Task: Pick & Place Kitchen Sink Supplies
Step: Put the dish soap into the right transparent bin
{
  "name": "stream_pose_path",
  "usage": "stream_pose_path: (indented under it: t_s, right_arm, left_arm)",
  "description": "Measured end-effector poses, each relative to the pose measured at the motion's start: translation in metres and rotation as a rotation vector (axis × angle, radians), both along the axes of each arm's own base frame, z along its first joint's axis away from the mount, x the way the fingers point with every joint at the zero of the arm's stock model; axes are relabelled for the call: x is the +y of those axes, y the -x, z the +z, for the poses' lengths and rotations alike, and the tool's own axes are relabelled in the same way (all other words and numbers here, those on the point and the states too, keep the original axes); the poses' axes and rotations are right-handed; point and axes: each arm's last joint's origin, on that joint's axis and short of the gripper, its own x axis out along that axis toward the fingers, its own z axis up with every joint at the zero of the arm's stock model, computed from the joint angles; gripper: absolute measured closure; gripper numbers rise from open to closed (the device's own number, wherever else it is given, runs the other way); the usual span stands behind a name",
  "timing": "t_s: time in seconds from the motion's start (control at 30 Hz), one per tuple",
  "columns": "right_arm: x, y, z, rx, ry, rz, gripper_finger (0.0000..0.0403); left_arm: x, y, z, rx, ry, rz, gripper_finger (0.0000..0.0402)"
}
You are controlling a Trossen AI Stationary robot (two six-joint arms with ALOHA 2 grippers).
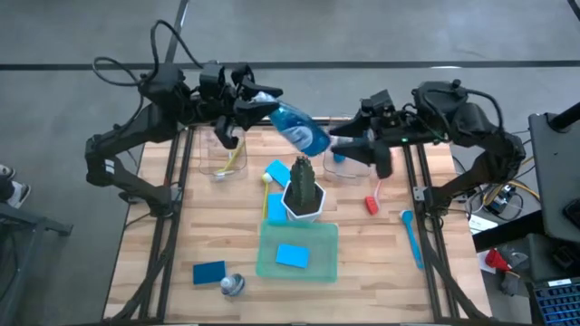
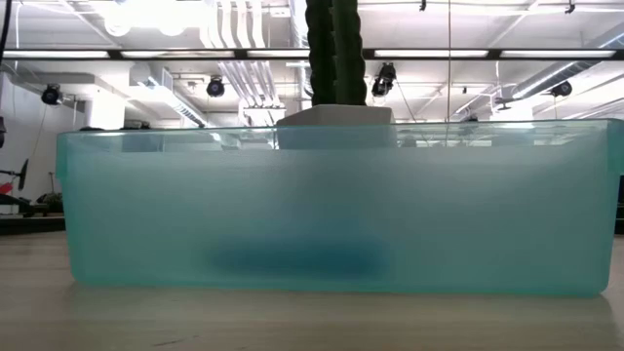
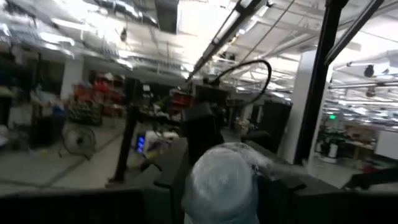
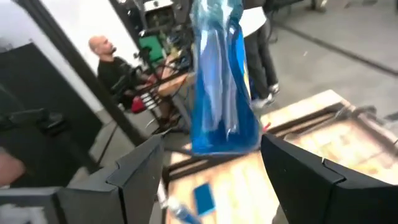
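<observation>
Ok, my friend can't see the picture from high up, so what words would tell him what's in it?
Seen from above, the left tool holds a clear bottle of blue liquid by its cap end, up over a wooden table, while the open right tool sits at its other end. Below are a potted plant, a green tray, sponges and brushes.

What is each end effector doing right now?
Left end effector: shut on the clear bottle of blue liquid, at its cap end.
Right end effector: open, beside the bottle's base.

Wooden desk (image 1: pixel 190 231), overhead. Centre: potted plant (image 1: pixel 304 192); green tray (image 1: pixel 319 260) at 6 o'clock; blue sponge (image 1: pixel 208 273) and upright bottle (image 1: pixel 232 286) at 7; clear bins (image 1: pixel 217 163) at 11 and 1; blue brush (image 1: pixel 412 237) at 4.
</observation>
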Motion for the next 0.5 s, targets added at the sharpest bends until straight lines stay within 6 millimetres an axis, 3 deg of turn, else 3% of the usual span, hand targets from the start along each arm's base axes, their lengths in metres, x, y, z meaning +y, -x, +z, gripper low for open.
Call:
stream_pose_path:
  t_s: [0.27, 0.37, 0.5]
  right_arm:
    - [0.000, 0.016, 0.009, 0.051, -0.049, 0.015, 0.0139]
    - [0.001, 0.009, 0.008, 0.054, -0.049, 0.017, 0.0143]
    - [0.001, -0.015, 0.000, 0.092, -0.047, 0.016, 0.0147]
  left_arm:
    - [-0.002, -0.005, -0.013, 0.183, 0.158, -0.106, 0.0273]
    - [-0.004, -0.012, -0.020, 0.230, 0.181, -0.126, 0.0273]
    - [-0.011, -0.019, -0.024, 0.262, 0.194, -0.192, 0.0273]
